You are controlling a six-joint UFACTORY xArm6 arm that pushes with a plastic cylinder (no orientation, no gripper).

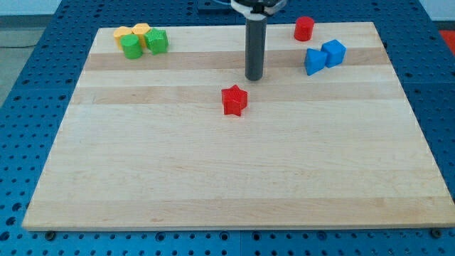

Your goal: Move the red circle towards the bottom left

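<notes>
Sitting up and to the view's right of my tip (254, 77): red circle (304, 28), well apart on counter (213, 178); no pincer fitted, so no state to tell.

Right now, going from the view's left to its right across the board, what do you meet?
Yellow and green blocks clustered at the top left → red star-shaped block → my tip → red circle (cylinder) block → two touching blue blocks.

My tip (254, 77) stands between star block (234, 100) and cylinder (304, 28).
</notes>
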